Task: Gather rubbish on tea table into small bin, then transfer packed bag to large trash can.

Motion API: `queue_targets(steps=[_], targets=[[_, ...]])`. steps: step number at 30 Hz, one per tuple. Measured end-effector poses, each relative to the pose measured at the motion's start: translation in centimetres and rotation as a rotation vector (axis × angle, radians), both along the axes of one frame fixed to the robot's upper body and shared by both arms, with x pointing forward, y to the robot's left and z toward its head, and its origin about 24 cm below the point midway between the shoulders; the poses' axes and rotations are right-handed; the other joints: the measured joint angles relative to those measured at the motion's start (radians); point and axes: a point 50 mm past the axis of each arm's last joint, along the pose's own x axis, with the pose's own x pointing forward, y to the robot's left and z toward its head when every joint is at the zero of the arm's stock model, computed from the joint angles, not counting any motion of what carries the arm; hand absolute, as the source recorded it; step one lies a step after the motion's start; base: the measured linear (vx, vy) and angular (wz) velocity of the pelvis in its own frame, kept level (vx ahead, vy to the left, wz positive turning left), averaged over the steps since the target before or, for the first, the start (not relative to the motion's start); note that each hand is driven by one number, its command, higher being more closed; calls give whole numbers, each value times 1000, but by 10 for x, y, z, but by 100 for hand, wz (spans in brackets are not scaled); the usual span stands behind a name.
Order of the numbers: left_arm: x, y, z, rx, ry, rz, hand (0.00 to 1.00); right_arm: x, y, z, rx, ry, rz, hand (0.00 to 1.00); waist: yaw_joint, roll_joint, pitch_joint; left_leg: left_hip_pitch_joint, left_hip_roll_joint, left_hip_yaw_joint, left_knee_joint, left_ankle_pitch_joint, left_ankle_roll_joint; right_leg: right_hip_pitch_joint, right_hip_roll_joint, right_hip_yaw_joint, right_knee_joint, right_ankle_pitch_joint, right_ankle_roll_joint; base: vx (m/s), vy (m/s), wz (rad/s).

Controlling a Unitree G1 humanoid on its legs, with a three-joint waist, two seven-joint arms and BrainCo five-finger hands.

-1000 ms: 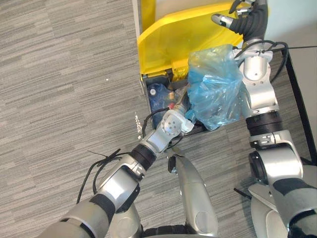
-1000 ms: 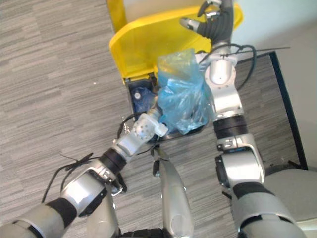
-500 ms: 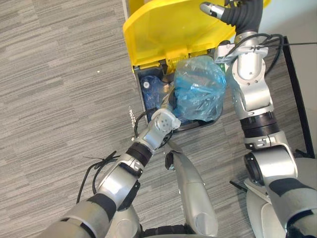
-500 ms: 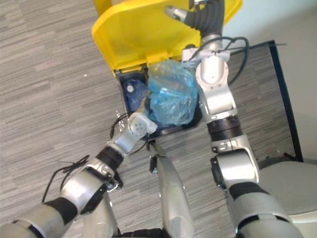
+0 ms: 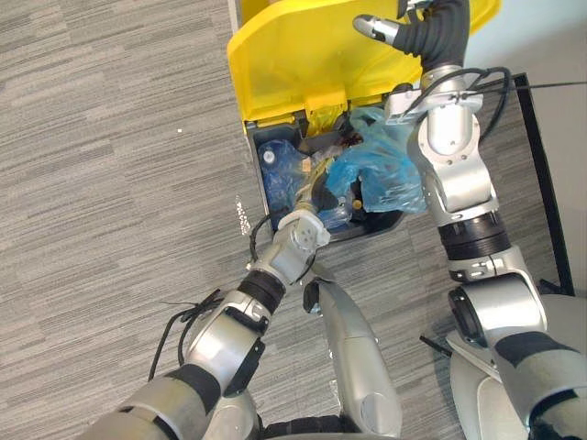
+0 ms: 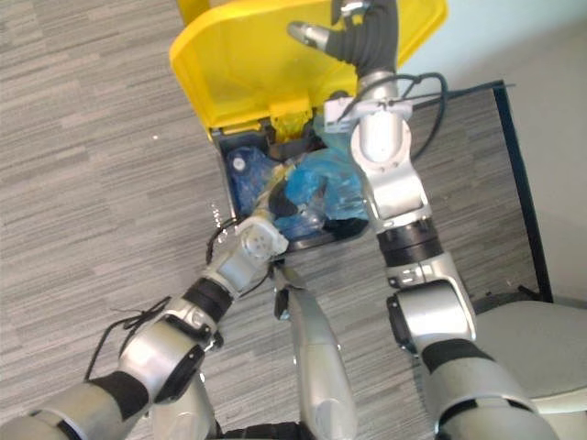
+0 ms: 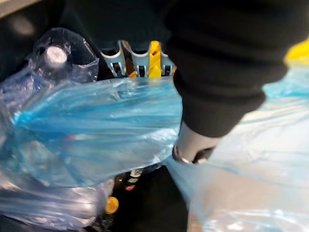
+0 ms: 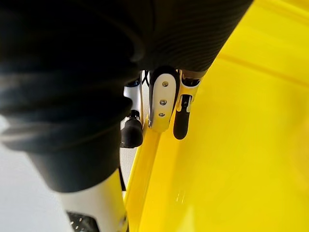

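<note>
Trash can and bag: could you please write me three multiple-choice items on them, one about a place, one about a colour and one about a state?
1. Where is the bag relative to the can?
A inside it; B on the floor beside it; C on a chair.
2. What colour is the lid?
A red; B yellow; C green.
3. How does the lid stand?
A shut; B raised, propped up by the right robot hand; C taken off, lying on the floor.

Answers:
1 A: the can's walls surround the bag.
2 B: the lid is plainly yellow.
3 B: the lid tilts up over the open can, and the robot hand props it up.
</note>
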Motion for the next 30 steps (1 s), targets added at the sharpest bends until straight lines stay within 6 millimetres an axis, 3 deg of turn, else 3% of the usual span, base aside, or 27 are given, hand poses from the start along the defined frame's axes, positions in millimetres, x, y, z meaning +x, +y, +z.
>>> queue_targets(steps=[9, 14, 18, 21, 25, 26, 27, 29, 30], targets=[[-4, -7, -10, 196, 28, -61, 0, 1, 12, -26, -48, 74, 45, 0, 13, -1, -1, 48, -5, -13, -13, 8, -9, 44, -9, -12, 17, -15, -10, -29, -25, 6], [-8, -15, -8, 228, 14, -99, 0, 2, 12, -40, -50, 109, 38, 0, 23, -15, -10, 68, -20, -24, -45, 31, -14, 65, -20, -27, 14, -27, -3, -20, -55, 13], [-16, -27, 13, 154, -63, -157, 0, -1, 0, -63, -59, 150, 1, 0, 41, -17, -11, 93, -38, -55, -77, 53, -20, 102, -35, -54, 16, -41, -7, -20, -46, 22], [-25, -24, 20, 47, -101, -179, 0, 0, -6, -86, -96, 208, -29, 0, 59, -23, -23, 124, -60, -79, -114, 73, -20, 137, -49, -70, 16, -53, -6, -31, -58, 28], [-41, 8, -7, -119, -44, -171, 0, 1, -26, -122, -111, 310, -93, 0, 85, -24, -30, 196, -92, -113, -167, 90, -12, 211, -68, -92, 12, -73, -9, -15, -45, 27], [-51, 28, -25, -195, 2, -149, 0, -2, -37, -141, -106, 364, -119, 0, 96, -27, -37, 226, -101, -124, -187, 93, -6, 239, -73, -96, 13, -83, -6, -8, -24, 24], [-54, 35, -31, -219, 16, -137, 0, -4, -41, -147, -103, 383, -126, 0, 99, -27, -37, 237, -105, -129, -193, 94, -5, 250, -74, -98, 12, -86, -5, 27, -27, 24], [-79, 87, -79, -380, 177, 12, 0, -15, -59, -189, -89, 508, -169, 0, 111, -26, -67, 284, -108, -149, -210, 94, -4, 304, -78, -113, 17, -106, -1, 47, -21, 26], [-84, 96, -87, -402, 207, 49, 0, -17, -63, -196, -84, 533, -179, 0, 113, -25, -77, 287, -108, -154, -211, 94, -4, 311, -79, -117, 17, -109, 0, 55, -6, 29]])
